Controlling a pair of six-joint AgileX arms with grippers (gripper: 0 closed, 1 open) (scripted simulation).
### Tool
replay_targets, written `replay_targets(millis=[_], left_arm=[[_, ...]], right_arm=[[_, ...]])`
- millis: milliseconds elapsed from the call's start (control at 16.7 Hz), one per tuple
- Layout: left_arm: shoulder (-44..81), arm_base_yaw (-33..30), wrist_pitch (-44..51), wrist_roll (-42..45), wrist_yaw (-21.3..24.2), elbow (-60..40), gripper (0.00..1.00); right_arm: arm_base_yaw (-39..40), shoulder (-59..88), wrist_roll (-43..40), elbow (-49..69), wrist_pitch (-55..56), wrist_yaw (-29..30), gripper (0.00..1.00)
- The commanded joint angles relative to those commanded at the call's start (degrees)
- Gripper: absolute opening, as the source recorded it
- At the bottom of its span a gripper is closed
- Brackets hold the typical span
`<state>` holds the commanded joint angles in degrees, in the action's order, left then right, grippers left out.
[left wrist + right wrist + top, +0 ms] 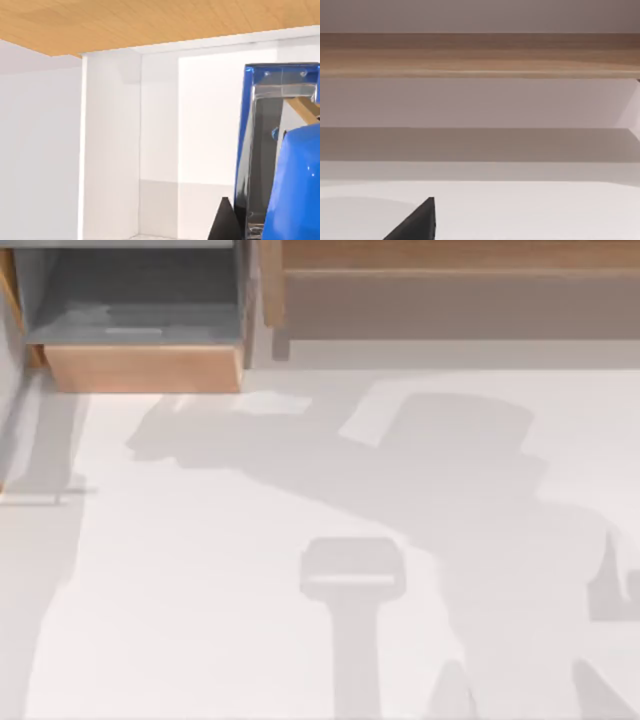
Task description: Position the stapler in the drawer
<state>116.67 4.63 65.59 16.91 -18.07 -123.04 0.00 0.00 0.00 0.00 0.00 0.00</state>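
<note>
A: What is closest in the left wrist view?

B: The small, narrow bright-blue stapler (295, 190) with a shiny pale strip. It stands upright, very near the camera. The left end effector (226, 225) is closed on it, with one dark fingertip touching its side. The other fingertip is hidden behind the blue body, and the stapler's lower end is cut off.

A: And behind it?

B: White panels, and a light wooden board (150, 20) across the top. I cannot tell which piece of furniture the board belongs to.

A: What does the right wrist view give?

B: One dark tip of the right end effector (420, 220), low over the white table (530, 210). I cannot tell if it is wide or narrow. Farther off runs the long wooden ledge (480, 55).

A: And the top view?

B: Grey shadows (350, 575) of the arms lie on the table (200, 620). At the far left corner is the boxy drawer (140, 368) with a light-wood front panel, pulled open so its grey inside shows. The ledge (450, 255) is to its right, cut off by the edge.
</note>
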Motion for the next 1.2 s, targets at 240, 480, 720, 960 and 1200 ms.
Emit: replay_targets(millis=[240,480,720,960,1200], left_arm=[[12.97,9.57,6.73,5.20,5.19,-11.87,0.00],[25.65,13.28,12.07,5.58,12.91,-18.74,0.00],[33.74,14.02,16.19,5.20,17.66,-21.48,0.00],[34.67,14.09,16.91,5.18,18.12,-21.66,0.00],[34.70,13.82,16.33,5.26,18.01,-21.04,0.00]], right_arm=[[0.00,0.00,0.00,0.00,0.00,0.00,1.00],[0.00,0.00,0.00,0.00,0.00,0.00,1.00],[0.00,0.00,0.00,0.00,0.00,0.00,1.00],[0.00,0.00,0.00,0.00,0.00,0.00,1.00],[0.00,0.00,0.00,0.00,0.00,0.00,1.00]])
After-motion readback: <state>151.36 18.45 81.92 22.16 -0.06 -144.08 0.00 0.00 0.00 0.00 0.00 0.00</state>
